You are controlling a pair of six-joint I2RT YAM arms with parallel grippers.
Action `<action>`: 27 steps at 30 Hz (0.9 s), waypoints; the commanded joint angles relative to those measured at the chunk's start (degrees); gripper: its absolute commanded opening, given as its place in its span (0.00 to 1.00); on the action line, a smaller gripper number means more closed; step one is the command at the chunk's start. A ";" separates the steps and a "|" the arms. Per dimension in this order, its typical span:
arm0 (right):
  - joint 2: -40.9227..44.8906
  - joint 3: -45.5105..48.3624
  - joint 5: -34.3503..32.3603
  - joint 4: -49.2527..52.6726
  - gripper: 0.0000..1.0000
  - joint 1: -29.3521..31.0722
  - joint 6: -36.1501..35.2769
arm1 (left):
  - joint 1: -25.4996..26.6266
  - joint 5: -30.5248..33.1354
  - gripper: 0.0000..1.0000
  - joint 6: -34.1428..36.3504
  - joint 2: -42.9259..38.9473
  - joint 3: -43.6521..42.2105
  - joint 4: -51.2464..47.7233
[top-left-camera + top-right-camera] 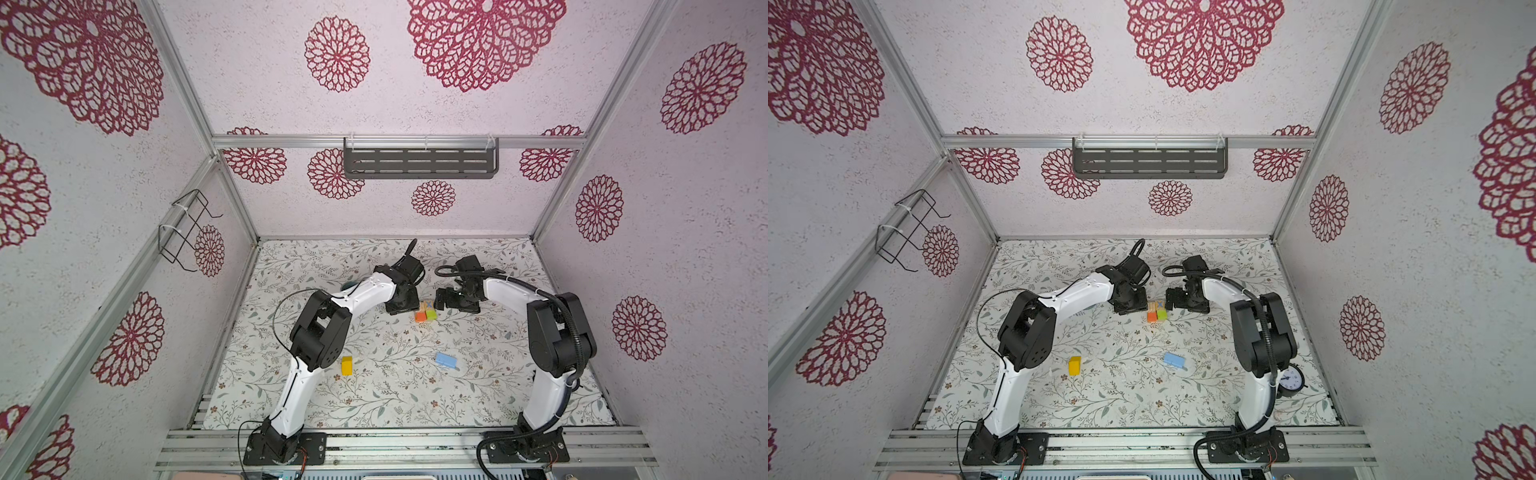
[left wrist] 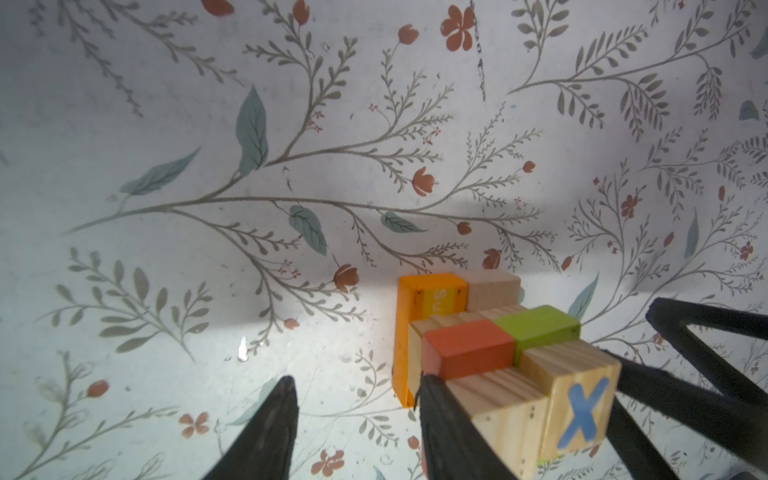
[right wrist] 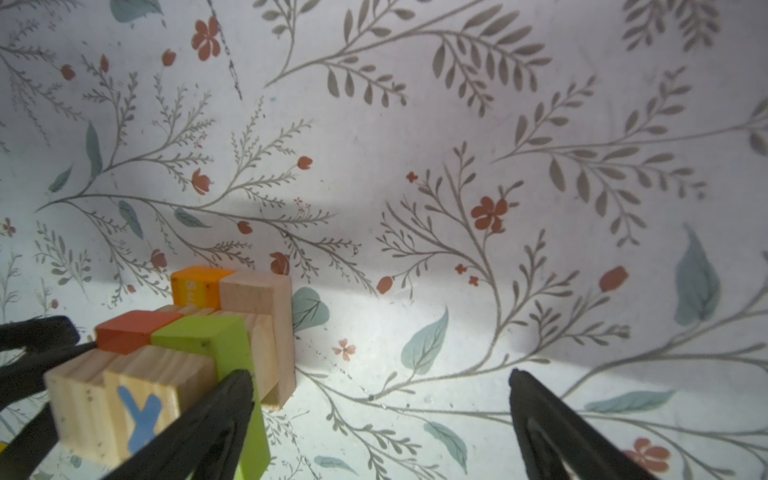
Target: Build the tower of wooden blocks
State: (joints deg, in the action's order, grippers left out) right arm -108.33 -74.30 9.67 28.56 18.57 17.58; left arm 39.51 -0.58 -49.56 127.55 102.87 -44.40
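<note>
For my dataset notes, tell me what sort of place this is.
Probably a robot test cell, not a home: wallpapered panels in an aluminium frame, two arms bolted to a rail, toy blocks on a floral tabletop.

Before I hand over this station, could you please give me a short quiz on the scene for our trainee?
1. True or false: the left claw and the right claw both stand open, one on each side of the tower.
2. Which loose blocks lie on the table away from the tower? A) a yellow block and a blue block; B) a pink and a red one; C) none.
3. What blue letter shows on the natural cube?
Key: 1 true; 2 A; 3 X.
</note>
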 commanded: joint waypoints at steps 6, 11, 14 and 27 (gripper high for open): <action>0.16 -0.25 0.66 0.96 0.99 0.92 -0.22 | 0.22 0.14 0.51 -0.35 1.04 1.16 0.39; 0.51 -0.23 -0.91 1.51 0.99 0.94 -0.23 | 0.22 0.16 0.51 -0.36 0.92 0.71 0.62; 1.10 -0.22 -2.24 1.68 0.99 0.87 0.17 | 0.22 0.30 0.51 -0.27 0.65 0.86 0.54; 8.49 -0.85 -7.10 3.07 0.99 -0.55 1.79 | -1.22 4.46 0.67 2.27 -5.81 -0.45 -2.09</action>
State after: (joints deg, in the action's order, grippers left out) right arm -104.49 -74.30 5.02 29.98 18.61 18.09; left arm 39.09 1.91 -48.01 126.52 102.78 -45.47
